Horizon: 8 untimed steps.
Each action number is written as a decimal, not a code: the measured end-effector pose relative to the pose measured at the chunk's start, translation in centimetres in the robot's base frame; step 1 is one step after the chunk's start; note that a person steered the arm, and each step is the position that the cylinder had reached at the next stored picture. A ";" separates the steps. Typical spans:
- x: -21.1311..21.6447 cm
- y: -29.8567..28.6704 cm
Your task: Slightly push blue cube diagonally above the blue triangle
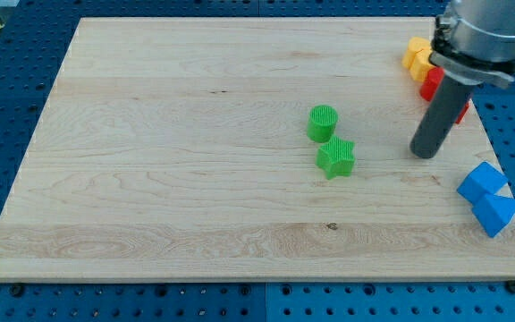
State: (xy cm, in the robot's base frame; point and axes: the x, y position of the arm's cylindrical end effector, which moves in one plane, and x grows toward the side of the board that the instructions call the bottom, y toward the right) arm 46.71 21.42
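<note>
Pale wood made up the board (195,179) you were working on, and most of it lay bare, from the view's left edge across to the middle. Your task blocks sat crowded into the lower right corner. The blue cube (482,182) was close to the board's right edge, and the blue triangle (496,214) touched it just below and slightly to the right, nearer still to that edge. You had little room on their right side or below them, and plenty to their left and above.

My tip (426,154) stood on the wood up and to the left of the blue cube, near it but clearly apart. The rod has no pincer, so nothing opened, closed or held anything; its end touched no block.

Behind the rod, at the upper right edge, two yellow blocks (416,56) and two red blocks (434,83) sat together, partly hidden by the arm, so you could not make out their shapes. Near the board's middle, a green cylinder (323,122) stood with a green star (335,158) touching it just below. Those two were well apart from the blue pair, with open wood between them.
</note>
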 end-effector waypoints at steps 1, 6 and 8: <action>0.0 3.1; 4.2 8.3; 4.2 6.5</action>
State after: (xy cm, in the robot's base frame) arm 50.94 27.90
